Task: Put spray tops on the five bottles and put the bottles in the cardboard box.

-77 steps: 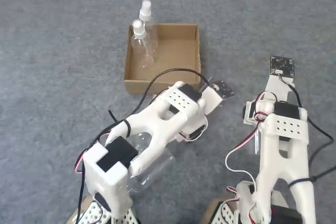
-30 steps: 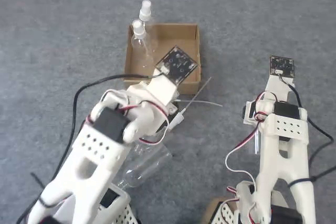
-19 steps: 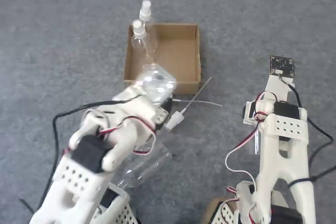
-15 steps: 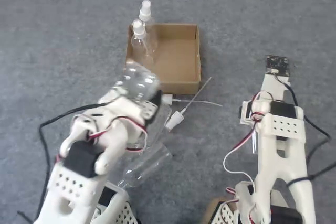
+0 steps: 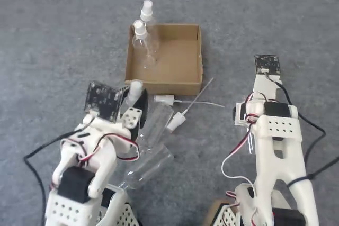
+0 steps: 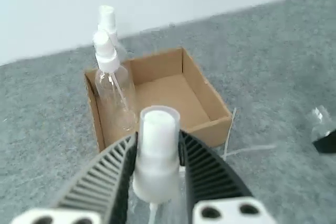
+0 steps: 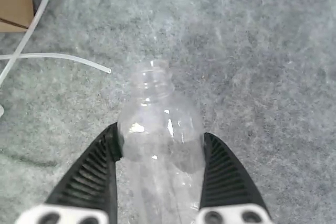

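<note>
Checking my wrist views, I see the left gripper [image 6: 156, 140] clamping a white plastic spray top [image 6: 157, 157] before the brown cardboard box [image 6: 202, 87]; the right gripper [image 7: 160, 135], stretched forward, grips a clear uncapped bottle [image 7: 156, 106].

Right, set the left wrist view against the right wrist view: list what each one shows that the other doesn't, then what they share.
Left wrist view only: the left gripper shut on a white spray top, and two capped bottles, one standing in a corner of the box, the other behind it.

Right wrist view only: both fingers of the right gripper, shut on the body of an uncapped clear bottle.

Both: the cardboard box, just a corner of it in the right wrist view, loose thin tubes lying beside it, the grey carpet, and the uncapped bottle's top and a finger of the right gripper, just at the right edge in the left wrist view.
</note>
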`<state>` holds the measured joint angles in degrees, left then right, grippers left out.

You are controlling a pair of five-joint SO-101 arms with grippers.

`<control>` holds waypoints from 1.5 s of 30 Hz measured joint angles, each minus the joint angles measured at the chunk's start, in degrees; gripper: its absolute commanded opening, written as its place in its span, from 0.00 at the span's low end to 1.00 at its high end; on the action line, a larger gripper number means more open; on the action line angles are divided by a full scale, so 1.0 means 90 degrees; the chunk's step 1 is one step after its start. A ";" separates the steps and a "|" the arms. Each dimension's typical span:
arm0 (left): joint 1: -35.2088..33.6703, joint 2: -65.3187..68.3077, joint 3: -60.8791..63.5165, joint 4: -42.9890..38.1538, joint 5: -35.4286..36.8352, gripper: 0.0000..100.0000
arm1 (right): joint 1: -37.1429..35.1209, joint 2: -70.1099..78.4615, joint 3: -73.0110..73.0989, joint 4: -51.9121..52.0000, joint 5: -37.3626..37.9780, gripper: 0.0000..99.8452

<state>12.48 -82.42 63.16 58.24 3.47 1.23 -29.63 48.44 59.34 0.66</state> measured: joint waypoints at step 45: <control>-0.0733 -0.0762 0.0352 0.0000 0.0000 0.02 | -0.2315 -0.5089 0.0322 -0.1368 0.0000 0.01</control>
<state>5.89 -89.27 66.33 58.24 3.47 -19.60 -75.43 51.34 47.03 0.66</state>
